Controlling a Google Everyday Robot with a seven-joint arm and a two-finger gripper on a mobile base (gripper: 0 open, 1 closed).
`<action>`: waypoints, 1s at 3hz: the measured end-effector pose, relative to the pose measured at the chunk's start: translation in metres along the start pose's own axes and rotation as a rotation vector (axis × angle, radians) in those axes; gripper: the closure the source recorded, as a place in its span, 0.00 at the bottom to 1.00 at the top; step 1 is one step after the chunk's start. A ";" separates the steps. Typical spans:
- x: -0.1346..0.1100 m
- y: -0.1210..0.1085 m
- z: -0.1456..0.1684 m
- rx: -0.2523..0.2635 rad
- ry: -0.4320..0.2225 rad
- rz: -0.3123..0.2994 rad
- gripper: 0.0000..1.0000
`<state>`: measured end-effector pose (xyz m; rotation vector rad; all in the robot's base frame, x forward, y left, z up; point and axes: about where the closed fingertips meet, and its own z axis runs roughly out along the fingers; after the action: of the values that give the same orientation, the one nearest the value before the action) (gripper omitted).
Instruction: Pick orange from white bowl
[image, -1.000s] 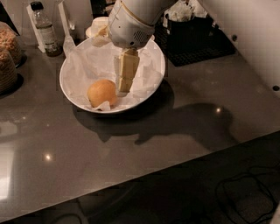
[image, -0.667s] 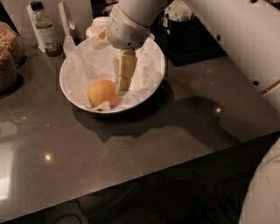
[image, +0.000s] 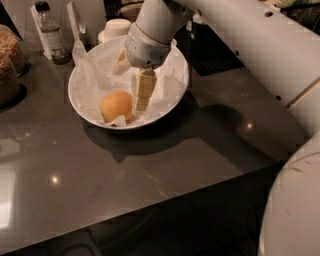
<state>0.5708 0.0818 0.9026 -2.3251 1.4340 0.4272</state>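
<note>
Hanging inside the glossy white bowl (image: 71, 97) over crumpled paper (image: 95, 70), the hand (image: 141, 101) sits just beside the round dimpled orange (image: 116, 106); grip: can't tell.

Dim warm light; hand (image: 141, 94) in white bowl (image: 79, 107), shadows falling right.

Cream-yellow gripper (image: 142, 95) down inside glossy white bowl (image: 75, 107). Orange (image: 116, 106) just beside gripper: warm orange-yellow, plain. White paper (image: 92, 75) under gripper. Counter (image: 150, 170) around: dark grey, bright glints.
</note>
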 end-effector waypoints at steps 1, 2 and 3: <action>0.011 0.003 0.014 -0.026 0.013 0.016 0.14; 0.011 -0.003 0.022 -0.037 0.031 -0.002 0.13; -0.008 -0.021 0.013 -0.013 0.063 -0.089 0.14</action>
<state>0.5852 0.1027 0.8983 -2.4215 1.3533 0.3424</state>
